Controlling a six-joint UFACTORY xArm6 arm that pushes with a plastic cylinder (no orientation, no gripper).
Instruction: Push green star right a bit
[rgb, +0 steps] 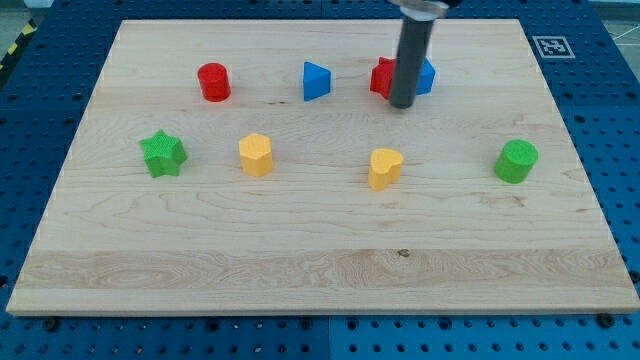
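Item: wooden board (300, 270), pale, laid on a blue perforated table (30, 100). A fiducial tag (551, 46) sits just off the board's far right corner.

Item: green star (163, 153), left side of the board, middle row, standing apart from everything else.

Item: yellow block (256, 154), faceted shape not clear, near the green star on its right in the same row. It is the first thing standing in the line to the star's right; bare wood shows between the two.

Item: yellow heart-like block (385, 167), farther right in that row, slightly nearer to the view's bottom.

Item: green cylinder (516, 161), right end of the middle row.

Item: red cylinder (214, 81), far row, above and a little right of the green star, apart from it.

Item: blue block (316, 81), wedge-like, far row, centre.

Item: red block (382, 77) and second blue block (427, 76), far row, right of centre, both partly hidden behind the rod; shapes cannot be made out.

Item: dark rod, entering from the view's top. My tip (402, 104) rests on the board just in front of that red and blue pair, well apart from the green star, which lies far to its left. The rod has no jaws or hand; it holds nothing.
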